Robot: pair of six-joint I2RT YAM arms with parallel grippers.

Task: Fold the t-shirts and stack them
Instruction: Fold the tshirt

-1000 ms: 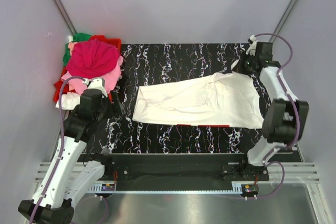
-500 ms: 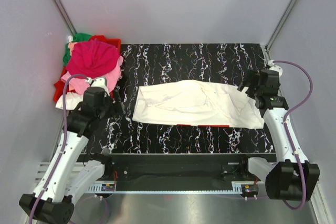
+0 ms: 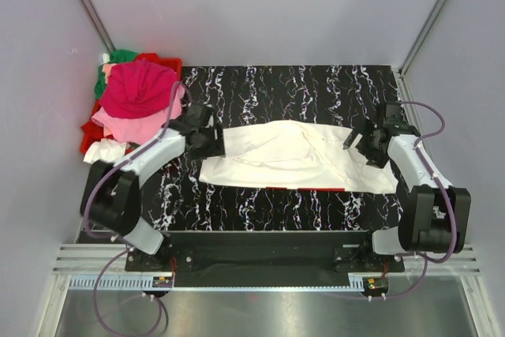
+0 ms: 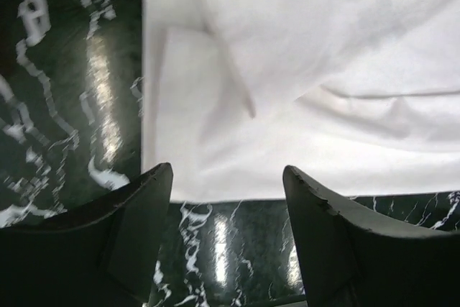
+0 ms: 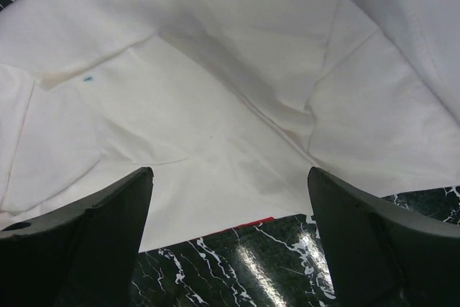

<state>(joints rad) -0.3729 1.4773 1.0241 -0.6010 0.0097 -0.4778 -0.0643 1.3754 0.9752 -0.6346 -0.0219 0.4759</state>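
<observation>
A large white t-shirt [image 3: 292, 155] lies folded into a long band across the black marble table [image 3: 268, 88]; a thin red strip [image 3: 304, 189] shows under its near edge. My left gripper [image 3: 210, 143] hovers open at the shirt's left end. In the left wrist view the cloth's edge [image 4: 287, 106] lies just ahead of the open gripper [image 4: 228, 172], bare table between the tips. My right gripper [image 3: 353, 141] stands wide open over the shirt's right part, holding nothing. Its wrist view shows the open gripper [image 5: 230, 174] above creased white cloth [image 5: 215, 120] and the red strip [image 5: 253, 221].
A heap of other t-shirts sits on the table's back left corner: magenta [image 3: 140, 88] on top, pink [image 3: 130, 125] below, green [image 3: 109, 66] behind, white [image 3: 106, 150] in front. A red bin [image 3: 169, 62] holds them. Metal rails [image 3: 252, 258] run along the near edge.
The right gripper let go of the shirt's far right corner and came down over its right end; that end now lies flat. The left arm swung from the heap to the shirt's left end.
</observation>
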